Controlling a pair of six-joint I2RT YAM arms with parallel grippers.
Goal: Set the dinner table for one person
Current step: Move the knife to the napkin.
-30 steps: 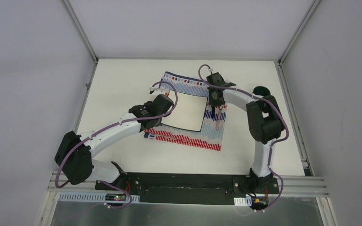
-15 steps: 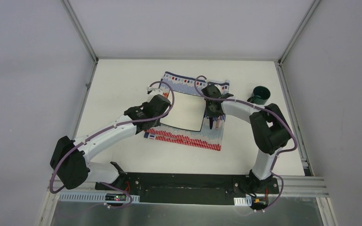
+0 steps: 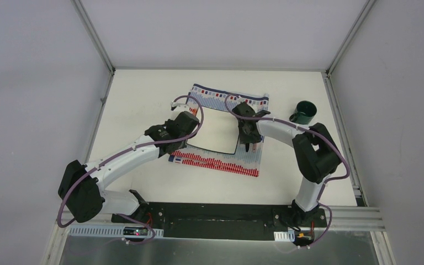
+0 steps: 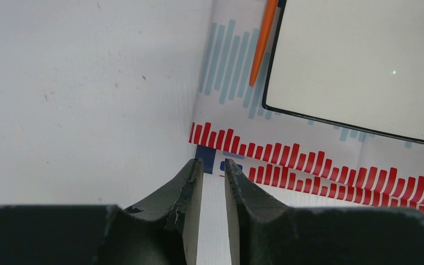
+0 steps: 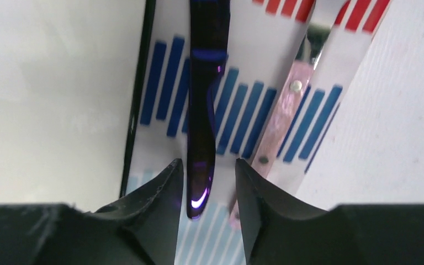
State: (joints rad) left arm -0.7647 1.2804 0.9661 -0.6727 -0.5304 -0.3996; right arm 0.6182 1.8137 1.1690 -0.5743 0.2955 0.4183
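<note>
— Plate first. Where does it sit?

— White square plate (image 3: 215, 131), black rim, flat on a striped cloth (image 3: 221, 163). The tabletop (image 3: 143, 99) lies under both and spreads out on every side of the plate.

— Left end effector (image 4: 213, 164)?

— Raised, off the plate's near-left corner, over the cloth's border. Fingers a narrow slit apart, nothing between them. An orange handle (image 4: 262, 41) lies on the cloth just beside the plate's left edge.

— And the right end effector (image 5: 208, 165)?

— Just right of the plate's right edge, pointing down at the cloth. Fingers parted. The end of a dark purple handle (image 5: 205, 83) lies between them with a gap on each side; not gripped. A knife (image 5: 279, 118) with a pinkish riveted handle lies one place further from the plate.

— Anything else?

— Dark green mug (image 3: 303, 112), well right of the plate, off the cloth.
</note>
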